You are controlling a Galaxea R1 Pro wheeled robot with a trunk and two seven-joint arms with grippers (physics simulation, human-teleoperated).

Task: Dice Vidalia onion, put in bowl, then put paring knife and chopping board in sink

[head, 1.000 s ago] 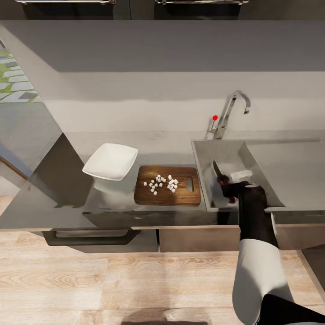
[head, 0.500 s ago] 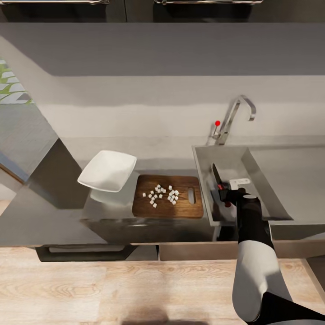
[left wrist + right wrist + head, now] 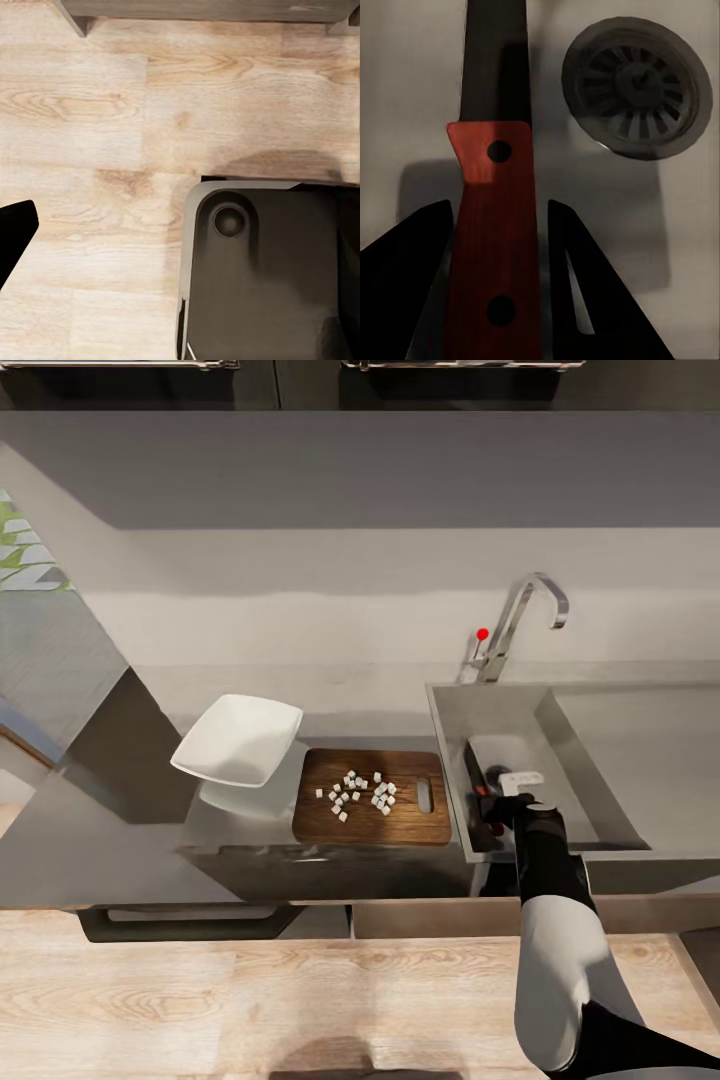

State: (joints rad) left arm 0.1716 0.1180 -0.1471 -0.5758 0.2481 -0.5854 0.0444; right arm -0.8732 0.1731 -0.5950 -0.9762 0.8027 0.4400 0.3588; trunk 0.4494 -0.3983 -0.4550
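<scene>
Sink (image 3: 520, 705) basin: paring knife (image 3: 493, 225) between right gripper (image 3: 495, 247) fingers, open around handle.

You have one bowl (image 3: 238, 739), one board (image 3: 372, 810), one knife (image 3: 493, 187), one sink (image 3: 520, 735) with one drain (image 3: 636, 86), one tap (image 3: 520, 622), and some twenty onion chunks (image 3: 358, 791).
</scene>
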